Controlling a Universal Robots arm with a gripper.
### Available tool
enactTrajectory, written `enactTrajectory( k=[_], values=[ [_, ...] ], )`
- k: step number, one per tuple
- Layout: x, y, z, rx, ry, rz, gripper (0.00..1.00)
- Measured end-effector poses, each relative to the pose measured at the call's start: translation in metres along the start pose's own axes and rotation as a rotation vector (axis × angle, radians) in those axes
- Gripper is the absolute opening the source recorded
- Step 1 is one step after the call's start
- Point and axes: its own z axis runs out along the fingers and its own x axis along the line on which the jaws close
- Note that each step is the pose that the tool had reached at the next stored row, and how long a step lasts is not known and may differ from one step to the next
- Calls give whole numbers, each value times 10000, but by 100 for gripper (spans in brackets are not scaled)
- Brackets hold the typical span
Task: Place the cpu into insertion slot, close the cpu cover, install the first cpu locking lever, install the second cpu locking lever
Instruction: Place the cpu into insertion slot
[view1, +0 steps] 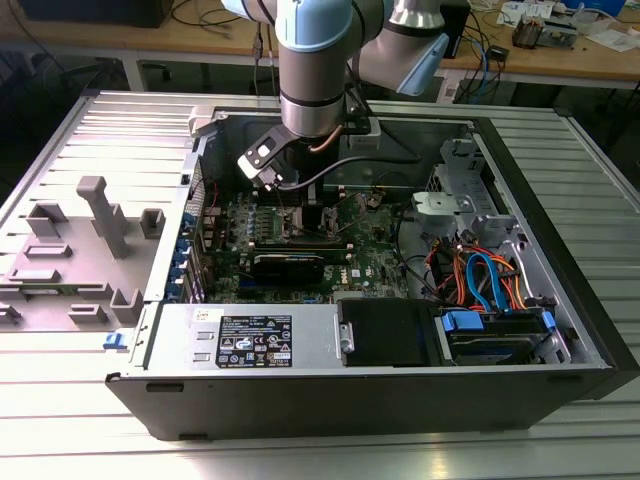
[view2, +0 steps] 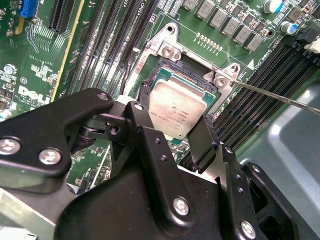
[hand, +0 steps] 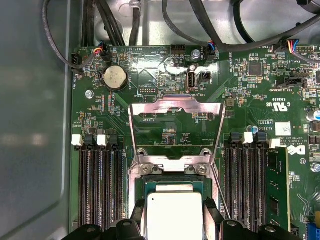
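The cpu (view2: 175, 111), a small square chip with a silvery top, sits between my gripper's (view2: 172, 120) two black fingers, low over the insertion slot (view2: 186, 75) on the green motherboard. In the first wrist view the cpu (hand: 175, 216) shows with a finger (hand: 137, 220) pressed to either side, and my gripper (hand: 174, 222) is shut on it. The cpu cover (hand: 175, 104), a silvery frame with a square cut-out, stands swung open beyond the slot. A thin metal locking lever (view2: 280, 97) sticks out unlatched beside the slot. In the exterior view the arm (view1: 315, 90) reaches down into the computer case.
Black memory slots (hand: 97, 185) flank the socket on both sides, one with a memory stick (hand: 276, 190). Black cables (hand: 220, 30) run along the case wall. The open case (view1: 560, 200) holds drive bays and coloured wires (view1: 480, 275). A grey fixture (view1: 95, 215) stands at the exterior view's left.
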Motion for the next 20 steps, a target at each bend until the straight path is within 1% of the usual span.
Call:
enactTrajectory(
  k=[8,11,20],
  values=[
    [2,5,22,0,-3,84,55],
    [2,1,61,14,-3,84,55],
    [2,-7,97,26,-1,85,55]
  ],
)
